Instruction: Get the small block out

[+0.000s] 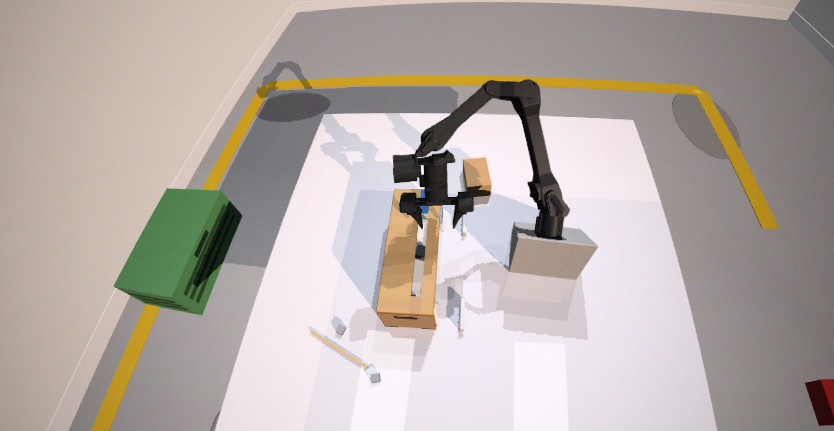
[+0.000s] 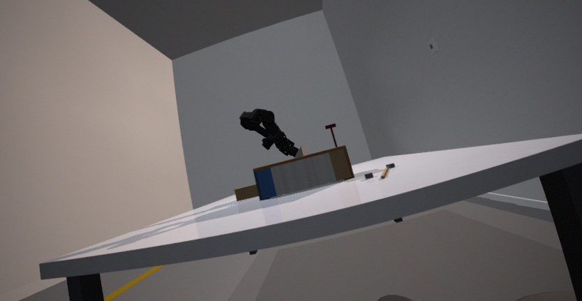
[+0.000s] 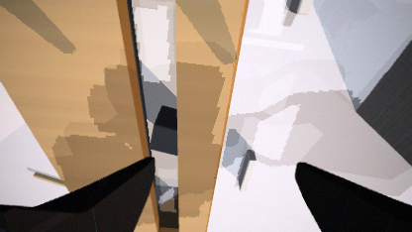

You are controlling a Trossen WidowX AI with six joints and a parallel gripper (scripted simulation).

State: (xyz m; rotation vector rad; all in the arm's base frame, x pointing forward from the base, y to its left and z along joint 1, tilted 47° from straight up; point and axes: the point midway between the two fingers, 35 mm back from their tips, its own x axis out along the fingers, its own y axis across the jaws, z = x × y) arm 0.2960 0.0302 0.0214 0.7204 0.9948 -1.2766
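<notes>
The long wooden box (image 1: 401, 247) (image 2: 342, 164) (image 3: 200, 119) stands on the white table, with a slot along its top and a blue part (image 1: 424, 203) (image 2: 266, 182) at one end. A dark block (image 1: 420, 250) (image 3: 164, 138) shows through the slot, around the middle of the box's length. Its exact rest on the shelf is hidden. My gripper (image 1: 438, 227) (image 3: 225, 167) is open and empty. It hangs above the box nearer the blue end, fingers pointing down. In the wrist view one fingertip overlaps the slot's edge and the other lies over the table.
A smaller wooden block (image 1: 476, 174) (image 2: 245, 193) stands near the blue end. Thin upright pieces (image 1: 461, 314) (image 3: 245, 174) stand between the box and my grey base (image 1: 548, 257). A small grey cube (image 1: 340, 328) (image 2: 368, 175) and a thin stick (image 1: 339, 348) (image 2: 384, 172) lie past the other end.
</notes>
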